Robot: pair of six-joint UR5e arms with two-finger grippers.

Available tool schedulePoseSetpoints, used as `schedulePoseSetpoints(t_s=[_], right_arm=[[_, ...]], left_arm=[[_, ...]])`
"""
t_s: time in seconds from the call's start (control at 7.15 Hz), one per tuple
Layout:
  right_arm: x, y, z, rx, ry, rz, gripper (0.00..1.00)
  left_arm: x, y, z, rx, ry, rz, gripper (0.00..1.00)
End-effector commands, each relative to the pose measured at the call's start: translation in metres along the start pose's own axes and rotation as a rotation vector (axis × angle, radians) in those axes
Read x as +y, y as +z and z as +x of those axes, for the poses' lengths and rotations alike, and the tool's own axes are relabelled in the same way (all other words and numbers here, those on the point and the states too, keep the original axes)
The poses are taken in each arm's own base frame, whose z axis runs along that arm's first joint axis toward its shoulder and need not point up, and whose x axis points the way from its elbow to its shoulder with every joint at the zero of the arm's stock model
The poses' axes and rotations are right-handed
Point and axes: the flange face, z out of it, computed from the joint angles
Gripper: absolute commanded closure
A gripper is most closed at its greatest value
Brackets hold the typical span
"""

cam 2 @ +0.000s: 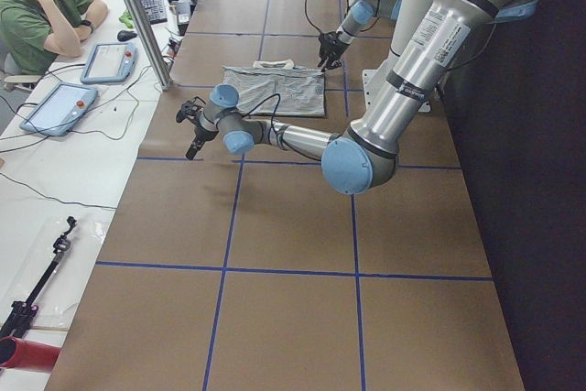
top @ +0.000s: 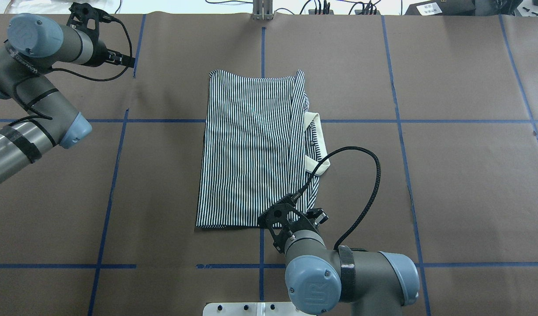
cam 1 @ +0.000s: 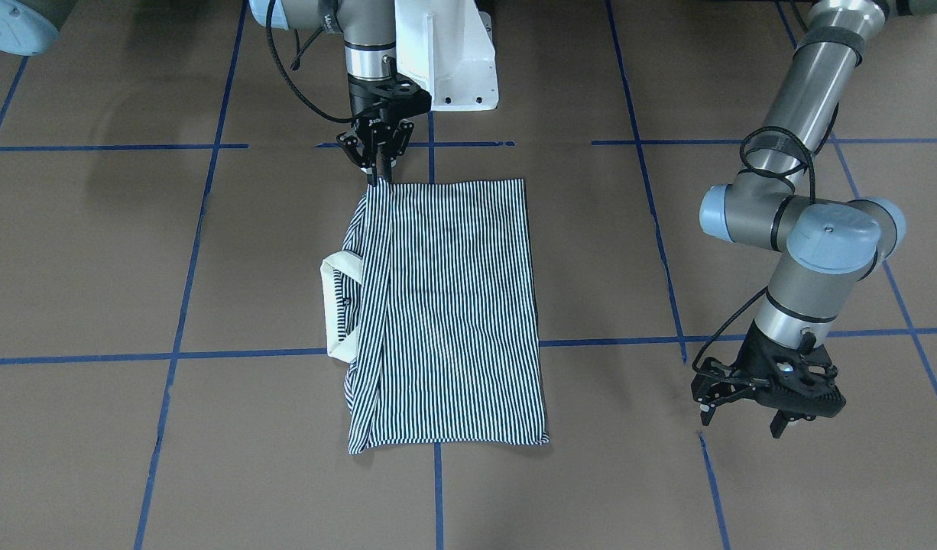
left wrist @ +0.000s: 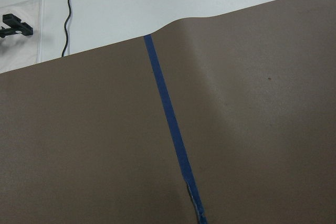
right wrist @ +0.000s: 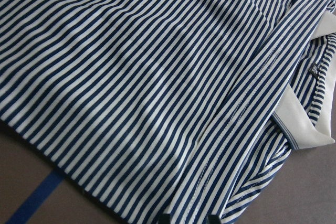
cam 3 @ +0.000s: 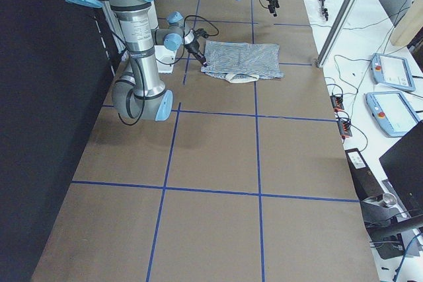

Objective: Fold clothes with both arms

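Fingertips (right wrist: 165, 216) of the right gripper (cam 1: 380, 177) showed at the bottom edge of the right wrist view, narrowly spaced with the striped hem between them. The jaws were still partly open around that corner.

Seen from overhead, the shirt (top: 251, 149) lay flat at the middle of the table (top: 449, 175), already folded to a long rectangle. Its collar (top: 318, 140) poked out at 3 o'clock, and the corner between the jaws sat at 5 o'clock.

The step in hand seemed to be taking hold for another fold, with neither side secured yet. The next move probably called for the right gripper to close on its corner.

The right arm (top: 361, 272) reached short and steep from 6 o'clock. The left arm (top: 32, 109) was stretched out toward 10 o'clock, well apart from the shirt, its jaws spread wide and empty above bare table.
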Motion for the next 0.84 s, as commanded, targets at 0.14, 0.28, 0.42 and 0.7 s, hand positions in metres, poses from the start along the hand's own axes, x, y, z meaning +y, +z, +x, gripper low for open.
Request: schedulePoseSetpoints(t_s=[0.14, 0.28, 0.42, 0.7], right_arm=[[-0.0018, 0.0056, -0.0061, 0.001, -0.005, -0.005, 0.64], [0.0001, 0.0089, -0.0061, 0.007, -0.008, -0.01, 0.64], [0.0001, 0.0089, -0.0061, 0.007, -0.008, -0.01, 0.64], [0.0004, 0.0092, -0.0059, 0.009, -0.009, -0.012, 0.95]], left_arm=[[0.0001, 0.0, 0.0001, 0.001, 0.0, -0.001, 0.0], [0.0001, 0.0, 0.0001, 0.001, 0.0, -0.001, 0.0], [0.0001, 0.0, 0.0001, 0.001, 0.0, -0.001, 0.0], [0.0001, 0.0, 0.0001, 0.001, 0.0, -0.001, 0.0]])
